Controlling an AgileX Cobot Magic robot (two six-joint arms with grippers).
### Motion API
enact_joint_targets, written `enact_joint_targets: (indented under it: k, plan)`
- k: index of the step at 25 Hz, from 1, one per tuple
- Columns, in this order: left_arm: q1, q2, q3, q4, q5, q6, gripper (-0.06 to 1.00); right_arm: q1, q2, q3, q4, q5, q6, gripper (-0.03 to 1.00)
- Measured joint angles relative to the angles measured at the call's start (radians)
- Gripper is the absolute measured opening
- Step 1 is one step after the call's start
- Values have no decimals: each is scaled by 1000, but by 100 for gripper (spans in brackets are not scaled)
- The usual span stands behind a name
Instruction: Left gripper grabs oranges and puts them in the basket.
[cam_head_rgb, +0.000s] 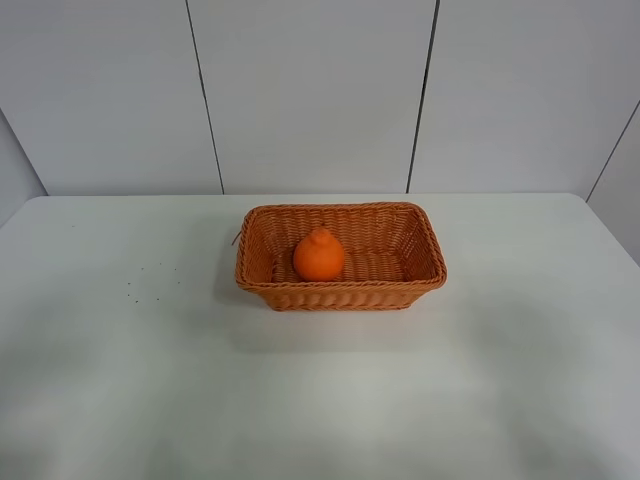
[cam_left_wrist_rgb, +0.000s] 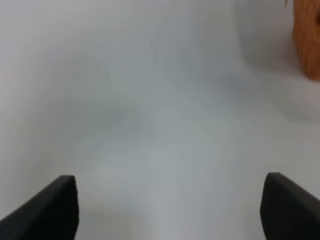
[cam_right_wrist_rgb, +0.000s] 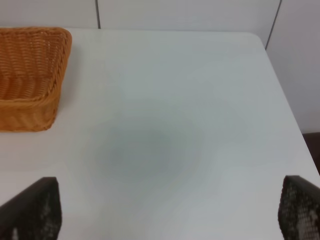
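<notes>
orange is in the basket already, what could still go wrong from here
Little looks at risk. The orange sits loose in the left half of the basket, so a bump could roll it. The left gripper hangs open high over the table, well away from the basket, and is unlikely to clip it.

Orange (cam_head_rgb: 319, 257) sits inside the wicker basket (cam_head_rgb: 340, 296), upright.

You'll find the orange resting on the basket floor, left of the basket's centre and close to its near wall, knob pointing up. The basket is rectangular, orange-brown weave, flared sides, braided rim, standing level with its long side facing you. Left gripper (cam_left_wrist_rgb: 170, 210) is well apart from the basket; you see only two dark fingertips (cam_left_wrist_rgb: 47, 207), spread wide with nothing between them.
</notes>
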Motion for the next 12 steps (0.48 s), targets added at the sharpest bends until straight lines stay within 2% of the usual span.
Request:
enact_joint_targets:
  k: [12]
  plan:
    - [0, -15, 0, 0, 1, 0, 85, 0, 0, 0, 0, 0, 0, 69]
